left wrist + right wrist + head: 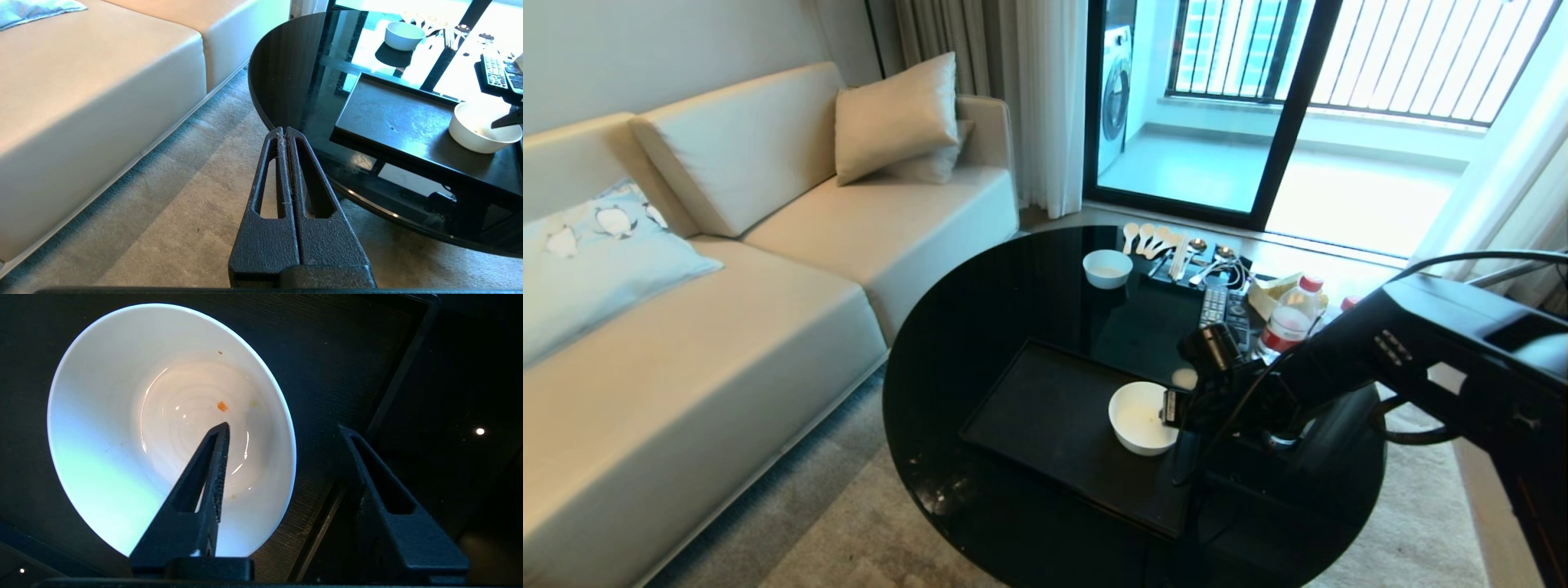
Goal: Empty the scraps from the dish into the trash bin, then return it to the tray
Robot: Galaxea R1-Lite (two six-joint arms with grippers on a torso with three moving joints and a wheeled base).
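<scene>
The dish [1139, 420] stands upright on the right part of the black tray [1045, 416]. In the right wrist view the dish [122, 416] is nearly empty, with one small orange scrap [222, 406] and faint specks on its bottom. My right gripper [284, 426] is open and straddles the dish's rim, one finger inside the bowl, the other outside over the tray [327, 375]. In the head view the right gripper [1172, 408] sits at the dish's right edge. My left gripper [284, 130] is shut and empty, parked over the carpet beside the table. The trash bin is out of view.
The tray lies on a round black glass table [980, 310]. At the table's far side are a smaller white bowl [1107, 268], spoons and forks [1168, 245], remotes [1223, 310] and a water bottle [1290, 318]. A beige sofa [727, 286] stands to the left.
</scene>
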